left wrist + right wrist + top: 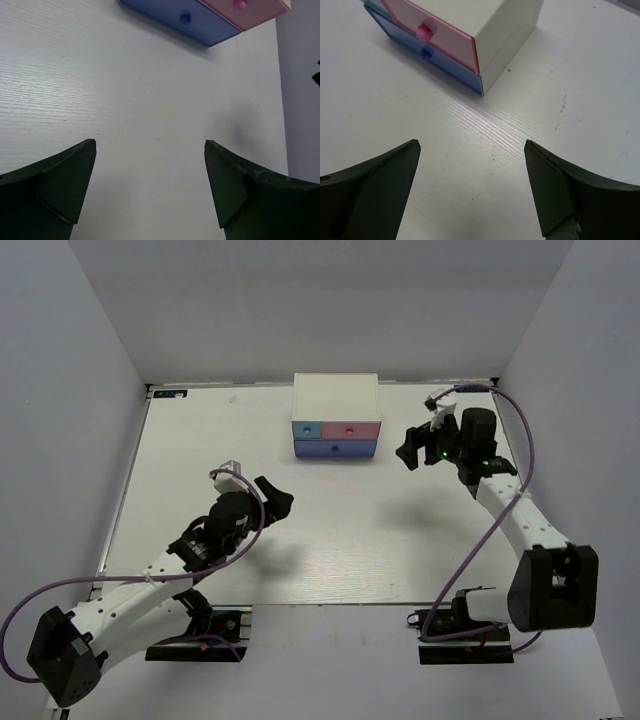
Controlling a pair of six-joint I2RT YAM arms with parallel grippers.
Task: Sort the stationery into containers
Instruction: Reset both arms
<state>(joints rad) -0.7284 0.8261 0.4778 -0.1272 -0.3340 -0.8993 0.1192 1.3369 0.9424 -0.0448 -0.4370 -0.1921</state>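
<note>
Standing ahead of the right claw [471, 144] and slightly to its left, the drawer box [485, 15] rests on the white surface [560, 125]. Its pink drawer [445, 40] sits above the periwinkle drawer [455, 70], both pushed in. The right claw gapes wide, holding nothing. The left claw [150, 144] is likewise spread and empty, with the box far ahead to its right.

Top camera: looking down from above and behind my two bases, taking in the whole worktop [330, 540] and the drawer box [336, 398].
Left wrist camera: facing past my left jaws, catching the box's fronts at its top edge.
Right wrist camera: sitting nearer, facing the box's right front corner.
</note>
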